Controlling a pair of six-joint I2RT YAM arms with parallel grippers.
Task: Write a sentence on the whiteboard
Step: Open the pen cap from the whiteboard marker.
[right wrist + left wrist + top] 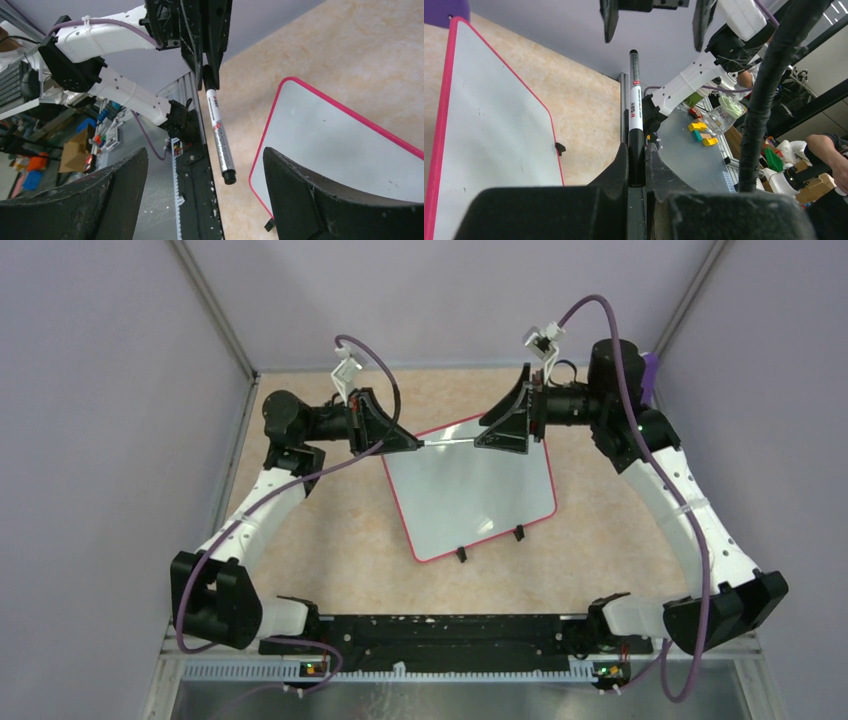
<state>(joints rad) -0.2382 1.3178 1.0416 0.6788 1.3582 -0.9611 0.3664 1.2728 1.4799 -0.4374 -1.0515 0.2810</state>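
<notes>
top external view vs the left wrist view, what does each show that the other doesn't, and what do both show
Only the top view: the whole whiteboard, blank, with both black clip feet on its near edge.
Only the left wrist view: the print and red band on the marker, the right gripper with its jaws plainly open either side of the marker's far end, and coloured blocks in the background.
Both: the left gripper shut on the marker, which points straight at the right gripper.

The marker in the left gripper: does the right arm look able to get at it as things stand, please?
Probably yes. The right gripper is open and faces the free end of the marker, with nothing between them; the left gripper is shut only on the other end.
</notes>
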